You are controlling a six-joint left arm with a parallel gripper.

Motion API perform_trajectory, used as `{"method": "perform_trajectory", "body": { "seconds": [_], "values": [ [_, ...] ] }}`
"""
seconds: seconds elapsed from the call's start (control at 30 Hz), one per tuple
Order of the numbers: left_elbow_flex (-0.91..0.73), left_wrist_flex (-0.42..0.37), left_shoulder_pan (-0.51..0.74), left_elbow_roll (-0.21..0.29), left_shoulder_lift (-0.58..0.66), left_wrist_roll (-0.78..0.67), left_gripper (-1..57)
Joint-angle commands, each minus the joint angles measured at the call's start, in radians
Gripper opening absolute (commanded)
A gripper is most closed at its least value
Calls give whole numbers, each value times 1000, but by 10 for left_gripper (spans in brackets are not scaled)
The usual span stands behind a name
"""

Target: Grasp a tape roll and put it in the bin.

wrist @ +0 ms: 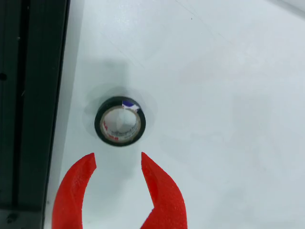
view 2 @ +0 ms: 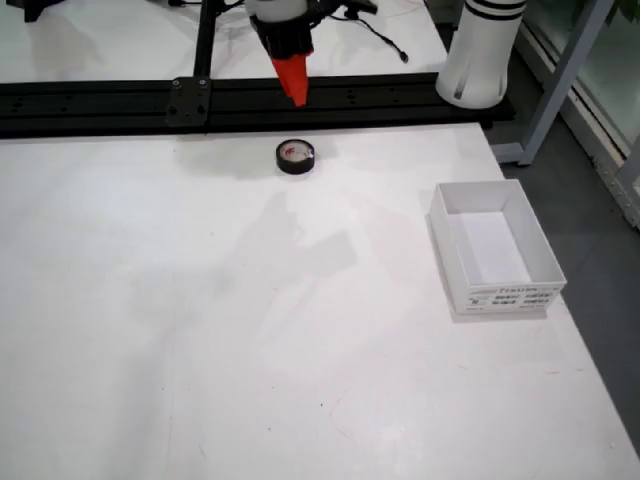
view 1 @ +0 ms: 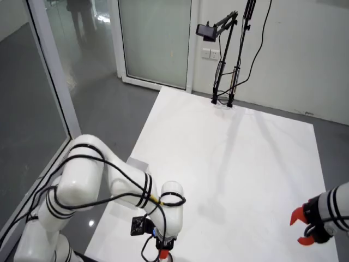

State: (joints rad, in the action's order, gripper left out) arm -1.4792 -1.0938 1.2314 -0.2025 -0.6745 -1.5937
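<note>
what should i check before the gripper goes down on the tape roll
1. Jaws open: ok, the gripper shows its red fingers spread apart.
2. Opening wider than the roll: not ok, judged from the wrist view.
3. Tape roll lying flat, alone on the white table: ok.
4. Roll centred between fingertips: not ok, it sits ahead of the tips, not between them.
5. Height above the table: cannot tell.
6. Bin empty and unobstructed: ok, in the front view.
</note>
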Motion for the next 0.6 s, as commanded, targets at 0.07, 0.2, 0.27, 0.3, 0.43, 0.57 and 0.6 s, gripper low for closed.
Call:
{"method": "perform_trajectory", "body": {
  "seconds": [0.07,0.2,0.27,0.3,0.43,0.57,0.6],
  "values": [
    [-16,111,-33,-21,-143,-14,210],
    [-16,126,-43,-43,-157,-28,206],
    [-16,127,-44,-60,-158,-38,205],
    [-16,129,-47,-66,-158,-41,205],
    [-15,140,-55,-72,-166,-45,205],
    [-15,164,-59,-72,-186,-48,205],
    [-15,172,-59,-71,-191,-49,205]
  ]
}}
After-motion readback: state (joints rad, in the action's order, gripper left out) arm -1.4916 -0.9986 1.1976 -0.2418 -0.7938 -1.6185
